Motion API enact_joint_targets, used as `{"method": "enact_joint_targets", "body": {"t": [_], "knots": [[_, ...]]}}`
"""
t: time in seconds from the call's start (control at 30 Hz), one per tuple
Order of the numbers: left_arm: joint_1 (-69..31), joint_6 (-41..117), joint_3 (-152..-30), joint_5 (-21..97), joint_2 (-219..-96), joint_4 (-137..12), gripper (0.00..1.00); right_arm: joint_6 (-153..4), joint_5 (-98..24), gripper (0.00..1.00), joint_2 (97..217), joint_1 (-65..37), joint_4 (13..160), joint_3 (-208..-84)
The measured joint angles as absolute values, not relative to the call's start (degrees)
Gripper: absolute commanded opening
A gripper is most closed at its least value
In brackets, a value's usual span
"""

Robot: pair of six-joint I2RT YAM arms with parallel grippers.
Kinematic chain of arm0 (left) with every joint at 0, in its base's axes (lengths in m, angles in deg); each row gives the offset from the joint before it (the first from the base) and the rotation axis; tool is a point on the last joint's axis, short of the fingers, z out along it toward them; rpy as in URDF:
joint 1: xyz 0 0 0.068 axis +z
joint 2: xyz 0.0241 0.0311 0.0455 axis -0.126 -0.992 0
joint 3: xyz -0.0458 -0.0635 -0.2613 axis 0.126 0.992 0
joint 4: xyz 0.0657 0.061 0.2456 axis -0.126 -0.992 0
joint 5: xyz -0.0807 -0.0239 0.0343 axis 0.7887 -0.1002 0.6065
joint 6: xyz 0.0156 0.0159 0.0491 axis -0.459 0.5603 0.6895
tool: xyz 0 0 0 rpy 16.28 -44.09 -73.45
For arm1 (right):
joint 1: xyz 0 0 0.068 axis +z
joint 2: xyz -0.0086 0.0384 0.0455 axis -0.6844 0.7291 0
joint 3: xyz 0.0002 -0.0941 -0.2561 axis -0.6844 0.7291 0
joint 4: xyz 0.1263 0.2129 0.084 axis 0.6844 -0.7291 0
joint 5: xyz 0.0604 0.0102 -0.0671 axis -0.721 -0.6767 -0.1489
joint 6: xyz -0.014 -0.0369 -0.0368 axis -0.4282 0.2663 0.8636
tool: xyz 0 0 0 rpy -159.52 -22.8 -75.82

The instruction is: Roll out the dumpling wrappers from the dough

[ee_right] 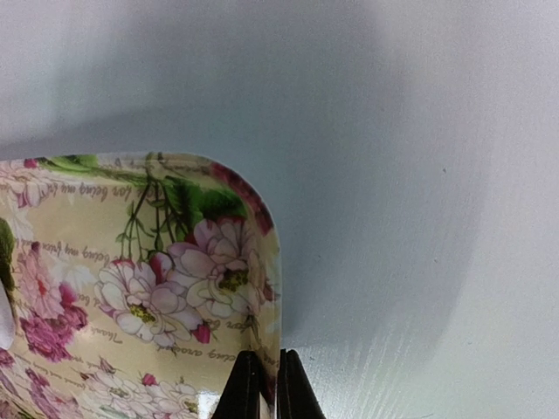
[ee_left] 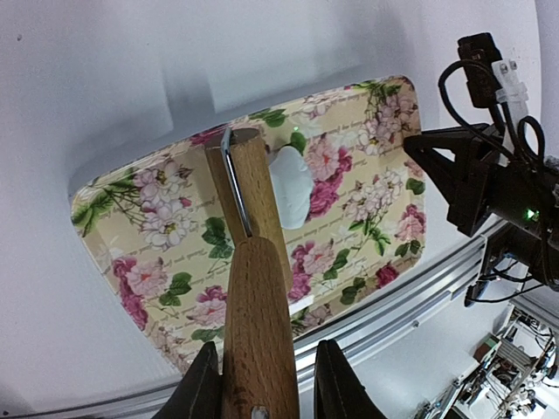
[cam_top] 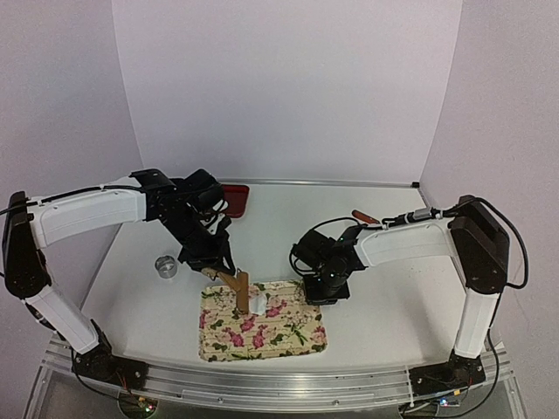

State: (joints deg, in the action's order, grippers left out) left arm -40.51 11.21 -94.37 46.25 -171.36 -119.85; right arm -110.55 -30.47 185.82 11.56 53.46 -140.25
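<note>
At the desk's (cam_top: 393,305) near edge runs an aluminium rail (cam_top: 288,384), and just beyond it lies the floral tray (cam_top: 227,345), printed with pink and white flowers, green leaves and lines of cursive script too small to read. In the tray's far half, about midway across, sits the white lump of dough (cam_top: 259,303), still thick and rounded. Close against its left side is the wooden rolling pin (cam_top: 238,288), which is tilted with its roller end down on the tray. The left hand (ee_left: 266,349) is clamped on the pin's handle above the tray's far left part. At the tray's far right corner, the right hand (ee_right: 266,358) has its fingers pressed together on the rim. The metal ring cutter (cam_top: 166,266) stands on the desk beyond the tray's left corner, well apart from it. Farther back lie a dark red dish (cam_top: 236,199) and, right of it, a brown-handled tool (cam_top: 365,216).
</note>
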Motion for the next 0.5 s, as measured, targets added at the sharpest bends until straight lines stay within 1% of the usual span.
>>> {"method": "enact_joint_targets", "body": {"t": [0.23,0.5], "knots": [[-41.6,7.3,-94.0,48.4,-171.4,-117.0,0.00,-110.5,-30.3,0.00,185.8,11.8,53.5,-140.4],[-42.3,-0.4,-88.9,48.8,-171.0,-110.2,0.00,-110.4,-30.0,0.00,185.8,11.9,53.4,-140.8]]}}
